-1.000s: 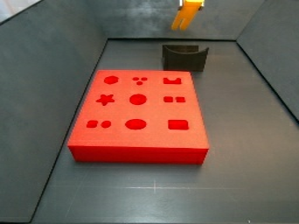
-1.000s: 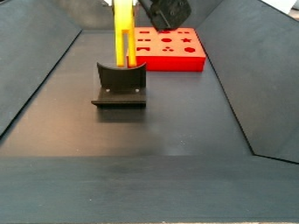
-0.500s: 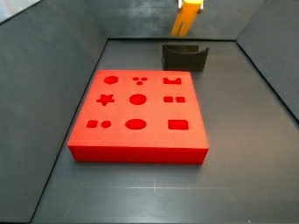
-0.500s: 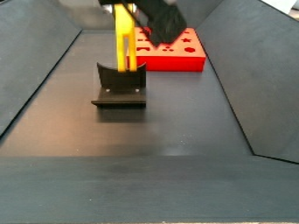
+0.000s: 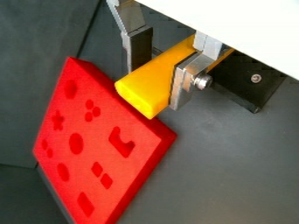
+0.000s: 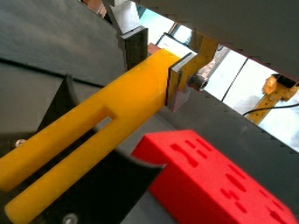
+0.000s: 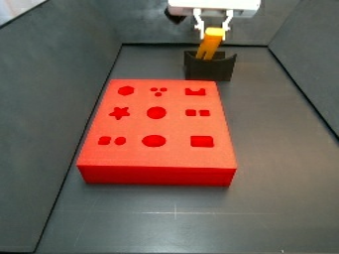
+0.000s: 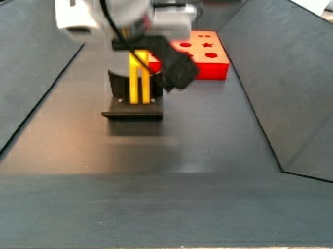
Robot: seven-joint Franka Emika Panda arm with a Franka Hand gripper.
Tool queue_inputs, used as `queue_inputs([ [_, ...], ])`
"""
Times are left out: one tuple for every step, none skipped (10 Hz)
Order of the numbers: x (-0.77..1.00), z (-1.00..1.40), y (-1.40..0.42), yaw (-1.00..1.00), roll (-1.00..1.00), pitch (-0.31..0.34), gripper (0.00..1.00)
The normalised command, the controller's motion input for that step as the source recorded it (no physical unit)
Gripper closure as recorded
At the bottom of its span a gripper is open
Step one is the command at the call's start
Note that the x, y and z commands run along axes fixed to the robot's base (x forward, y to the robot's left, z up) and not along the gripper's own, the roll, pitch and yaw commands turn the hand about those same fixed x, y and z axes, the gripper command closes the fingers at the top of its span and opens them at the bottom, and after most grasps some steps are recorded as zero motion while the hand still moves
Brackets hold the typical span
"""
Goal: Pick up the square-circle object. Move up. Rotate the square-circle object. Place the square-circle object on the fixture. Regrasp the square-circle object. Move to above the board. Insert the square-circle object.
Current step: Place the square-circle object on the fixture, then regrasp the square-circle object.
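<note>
The gripper (image 7: 212,22) is clamped on the square-circle object (image 7: 211,45), which could topple off the fixture (image 7: 211,66) beneath if released crooked.

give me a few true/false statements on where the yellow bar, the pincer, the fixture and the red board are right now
1. The pincer is shut on the square-circle object. True.
2. The square-circle object is already in a hole of the board. False: it is held at a slant at the fixture, apart from the board.
3. The pincer is above the fixture in both side views. True.
4. The fixture stands on top of the board. False: it stands on the dark floor beside the board.
5. The board's cut-out holes all show empty in a side view. True.
</note>
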Motion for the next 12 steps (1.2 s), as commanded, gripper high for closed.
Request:
queue_inputs([
  [0.09, -0.52, 0.04, -0.01, -0.08, -0.057, 1.0],
  [0.08, -0.36, 0.03, 0.0, -0.07, -0.059, 1.0],
  [0.06, -0.17, 0.02, 0.01, -0.06, -0.05, 1.0],
  [0.0, 0.0, 0.0, 0.0, 0.0, 0.0, 0.0],
  [0.0, 1.0, 0.0, -0.04, 0.01, 0.073, 0.0],
  [0.0, 1.0, 0.0, -0.04, 0.01, 0.071, 0.0],
  [-0.01, 1.0, 0.01, -0.04, 0.03, 0.072, 0.0],
  [-0.02, 1.0, 0.01, -0.04, 0.05, 0.072, 0.0],
  [-0.02, 1.0, 0.01, -0.05, 0.05, 0.07, 0.0],
  [-0.03, 0.93, 0.01, -0.05, 0.05, 0.065, 0.0],
  [-0.03, 0.69, 0.01, -0.05, 0.05, 0.05, 0.0],
  [-0.02, 0.44, 0.01, -0.05, 0.04, 0.041, 0.0],
])
